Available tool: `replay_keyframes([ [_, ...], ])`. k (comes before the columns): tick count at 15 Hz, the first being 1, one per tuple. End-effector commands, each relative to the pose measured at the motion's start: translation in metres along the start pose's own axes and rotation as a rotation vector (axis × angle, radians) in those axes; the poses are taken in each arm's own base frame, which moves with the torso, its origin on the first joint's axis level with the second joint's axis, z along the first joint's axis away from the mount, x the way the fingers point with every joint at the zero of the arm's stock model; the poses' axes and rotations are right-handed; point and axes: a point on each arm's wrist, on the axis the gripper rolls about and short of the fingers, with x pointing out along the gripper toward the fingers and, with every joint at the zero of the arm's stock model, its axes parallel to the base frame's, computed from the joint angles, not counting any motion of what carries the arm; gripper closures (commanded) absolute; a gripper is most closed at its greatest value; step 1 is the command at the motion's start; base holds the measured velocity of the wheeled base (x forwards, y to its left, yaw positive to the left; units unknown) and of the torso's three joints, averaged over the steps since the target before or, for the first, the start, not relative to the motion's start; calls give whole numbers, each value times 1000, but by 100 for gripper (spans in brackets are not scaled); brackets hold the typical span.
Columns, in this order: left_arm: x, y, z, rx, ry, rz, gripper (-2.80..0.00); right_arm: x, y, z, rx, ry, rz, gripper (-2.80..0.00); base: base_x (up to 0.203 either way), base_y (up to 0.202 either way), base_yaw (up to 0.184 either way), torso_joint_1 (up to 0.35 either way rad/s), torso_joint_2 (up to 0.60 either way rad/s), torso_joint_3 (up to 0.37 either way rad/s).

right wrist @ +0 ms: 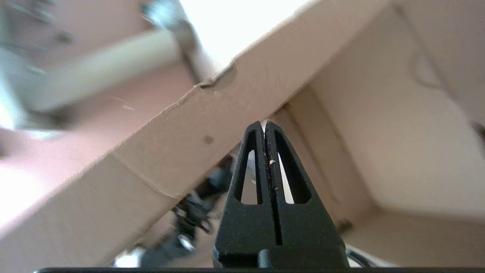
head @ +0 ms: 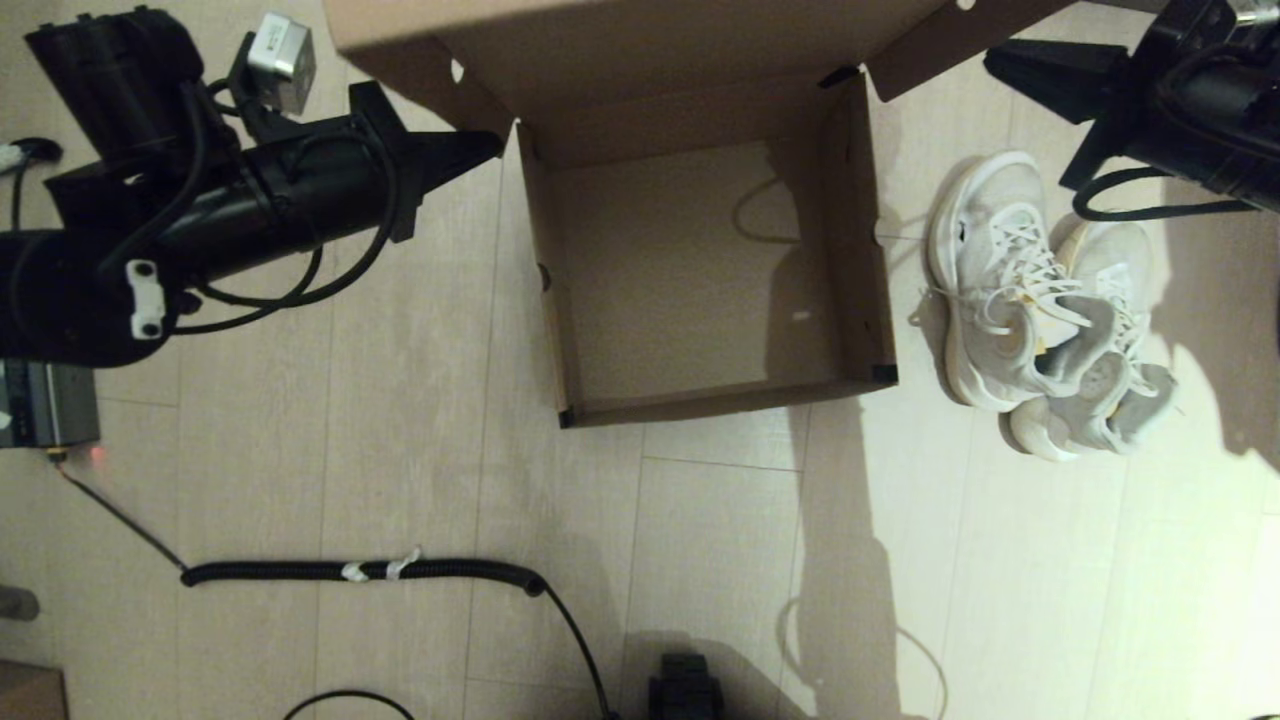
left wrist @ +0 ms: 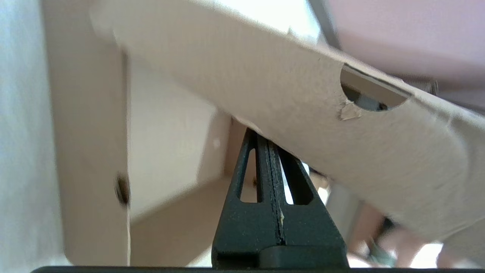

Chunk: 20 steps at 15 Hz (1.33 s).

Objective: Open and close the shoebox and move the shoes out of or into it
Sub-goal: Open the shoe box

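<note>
I have both closed hands, left hand [left wrist: 269, 146] and right hand [right wrist: 264, 127], under the light, floppy lid [head: 640, 45] of the shoebox [head: 860, 260], best pushed near its side flaps.

Left claw [left wrist: 268, 141] closed, tip under raised shoebox [left wrist: 303, 113] lid flap.

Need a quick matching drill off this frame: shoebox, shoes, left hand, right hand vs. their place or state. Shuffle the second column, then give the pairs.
Column 1
1. shoebox
2. shoes
3. left hand
4. right hand

Column 2
A. shut, tip under the lid's side flap on the robot's right
B. lid up, nothing inside
C. on the floor to the robot's right of the box, side by side
D. shut, tip under the lid's side flap on the robot's left

Pairs: 1-B, 2-C, 3-D, 4-A
</note>
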Motion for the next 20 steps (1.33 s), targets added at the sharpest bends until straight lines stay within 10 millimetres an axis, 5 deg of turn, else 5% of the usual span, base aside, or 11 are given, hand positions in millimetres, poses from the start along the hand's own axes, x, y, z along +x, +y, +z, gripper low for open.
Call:
replay_keyframes([
  [1, 7, -1, 9, 15, -33, -7, 0, 12, -11, 7, 45, 0, 16, 0, 0, 0, 0, 0, 0, 0],
  [9, 60, 38, 21, 54, -168, 48, 0, 67, -56, 23, 55, 7, 72, 0, 0, 0, 0, 0, 0, 0],
  [15, 43, 54, -2, 184, -87, 192, 0, 23, -82, 62, -206, -98, -62, 0, 0, 0, 0, 0, 0, 0],
  [18, 50, 81, -25, 332, -53, 337, 0, 19, -114, 43, -574, -43, -203, 0, 0, 0, 0, 0, 0, 0],
  [20, 55, 85, -33, 331, -41, 349, 0, 41, -127, 9, -726, -103, -378, 0, 0, 0, 0, 0, 0, 0],
])
